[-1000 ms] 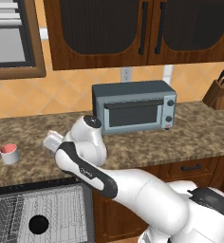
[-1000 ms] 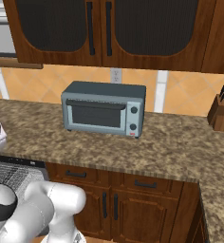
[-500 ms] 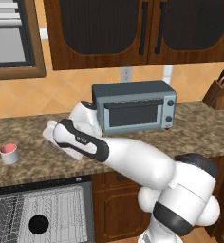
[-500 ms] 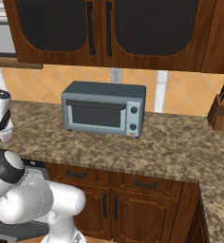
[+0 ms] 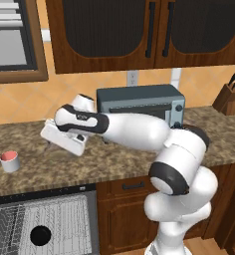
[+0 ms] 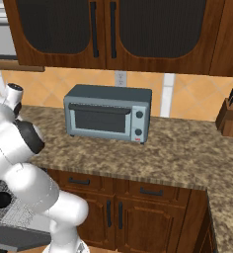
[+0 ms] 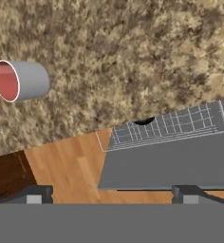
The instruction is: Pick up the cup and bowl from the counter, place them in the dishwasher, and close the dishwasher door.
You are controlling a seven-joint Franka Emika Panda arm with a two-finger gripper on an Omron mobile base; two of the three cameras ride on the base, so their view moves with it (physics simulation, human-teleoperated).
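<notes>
The light grey cup (image 5: 10, 161) with its pinkish-red inside stands on the speckled counter (image 5: 114, 159) at the left. My gripper (image 5: 57, 144) hovers over the counter, right of the cup and apart from it. In the hand view the gripper (image 7: 111, 194) is open with nothing between its fingertips (image 7: 35, 194), and the cup (image 7: 21, 80) lies toward the upper left. The black bowl (image 5: 40, 235) sits in the white wire rack of the open dishwasher (image 5: 45, 219). The bowl (image 6: 1, 199) also shows above the lowered dishwasher door (image 6: 19, 238). That door (image 7: 171, 161) appears as a grey panel below the counter edge.
A grey-blue toaster oven (image 5: 139, 104) stands at the back of the counter behind my arm. A knife block (image 5: 229, 97) is at the far right. Brown cabinet doors (image 6: 113, 217) lie under the counter, right of the dishwasher. Dark wall cabinets hang above.
My arm has swung up and to the left, keeping the open gripper over the counter left of the toaster oven. Cup and bowl have stayed put.
</notes>
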